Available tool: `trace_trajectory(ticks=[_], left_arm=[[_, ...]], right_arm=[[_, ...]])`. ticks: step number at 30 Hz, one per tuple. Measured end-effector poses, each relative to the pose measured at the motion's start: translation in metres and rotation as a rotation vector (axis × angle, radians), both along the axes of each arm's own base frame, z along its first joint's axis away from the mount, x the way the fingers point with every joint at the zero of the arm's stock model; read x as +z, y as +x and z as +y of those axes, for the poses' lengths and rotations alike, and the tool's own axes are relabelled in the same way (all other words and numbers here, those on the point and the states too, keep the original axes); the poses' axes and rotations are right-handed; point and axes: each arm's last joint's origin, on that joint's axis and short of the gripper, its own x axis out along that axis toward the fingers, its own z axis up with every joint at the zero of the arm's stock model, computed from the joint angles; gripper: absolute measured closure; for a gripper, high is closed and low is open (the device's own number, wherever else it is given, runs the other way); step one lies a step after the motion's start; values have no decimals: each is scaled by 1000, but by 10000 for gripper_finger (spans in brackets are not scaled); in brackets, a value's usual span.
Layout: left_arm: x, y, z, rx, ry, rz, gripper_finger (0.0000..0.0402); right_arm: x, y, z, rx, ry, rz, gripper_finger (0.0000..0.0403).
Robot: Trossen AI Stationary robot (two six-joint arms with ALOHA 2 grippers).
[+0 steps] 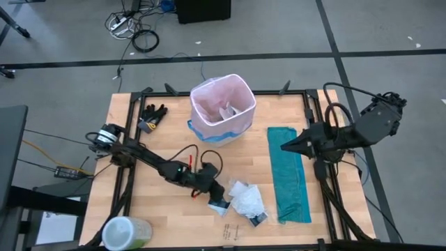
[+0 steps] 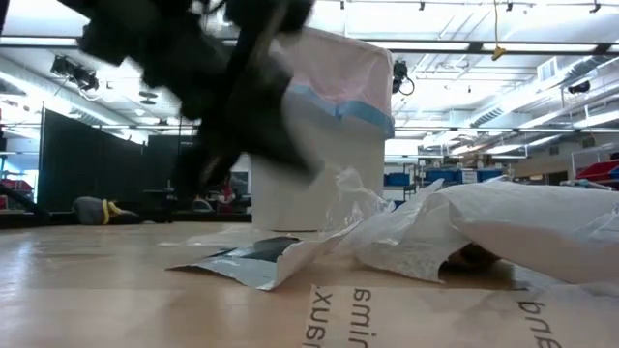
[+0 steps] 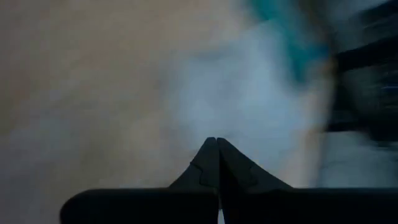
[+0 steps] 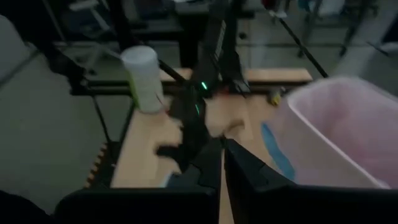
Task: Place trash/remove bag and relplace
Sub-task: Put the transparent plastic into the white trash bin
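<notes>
The pink bag (image 1: pixel 221 104) lines a white bin at the table's far middle, its blue-banded rim folded over the bin's edge (image 2: pixel 338 97); the right wrist view shows the bag (image 4: pixel 348 130) too. The trash lies on the table near the front: crumpled white wrappers (image 1: pixel 247 199) and a black-and-white packet (image 1: pixel 219 205), which also shows in the low view (image 2: pixel 247 256). My left gripper (image 1: pixel 221 194) is shut, low beside the packet; in the left wrist view its fingertips (image 3: pixel 216 142) meet with nothing between them. My right gripper (image 1: pixel 284 146) is shut and hangs high over the table's right part (image 4: pixel 222 146). My left gripper stands right at the black-and-white packet's far edge (image 1: pixel 217 201), slanting down from the table's left. Blur hides the spot, so I cannot tell whether the shut fingers touch the packet.
A teal-green plastic bag (image 1: pixel 289 174) lies flat along the table's right side. Black gloves (image 1: pixel 152 115) lie at the far left. A white-lidded container (image 1: pixel 127 232) stands at the near left corner. Black rails (image 1: pixel 125 195) frame the table.
</notes>
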Motion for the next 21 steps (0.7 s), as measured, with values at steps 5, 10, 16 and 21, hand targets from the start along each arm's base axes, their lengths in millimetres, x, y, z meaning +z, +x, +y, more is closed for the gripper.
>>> trace_trajectory(ticks=[5, 10, 16, 21], left_arm=[[45, 4, 7, -10, 10, -263, 401], [74, -26, 18, -8, 83, -150, 401], [116, -89, 26, 7, 179, -36, 401], [146, -138, 38, 67, 237, -62, 400]], right_arm=[[-8, 6, -6, -74, -30, 50, 375], [-41, 27, -13, -208, -107, 213, 351], [-97, 85, -7, -197, -75, 365, 303], [-139, 144, -6, -161, -55, 393, 247]])
